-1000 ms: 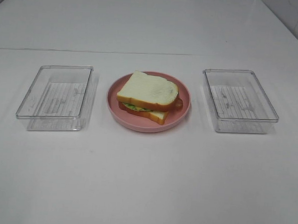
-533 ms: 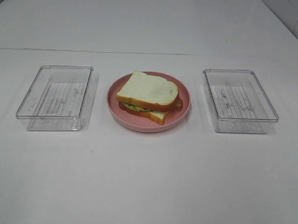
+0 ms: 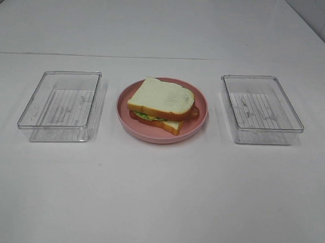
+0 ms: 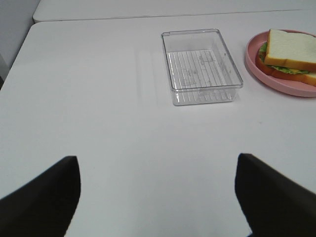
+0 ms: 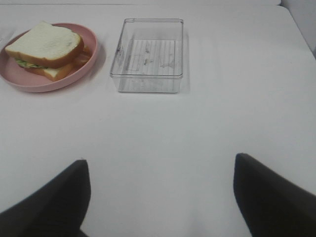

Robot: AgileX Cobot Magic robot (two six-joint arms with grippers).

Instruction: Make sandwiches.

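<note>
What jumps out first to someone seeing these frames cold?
The sandwich grabs the eye: two bread slices with green and brown filling showing at the edge, sitting on a pink plate at the middle of the white table. On each side of it stands a clear tray, the left tray and the right tray, both holding nothing. Both claws stand open, well back from all of it.
</note>
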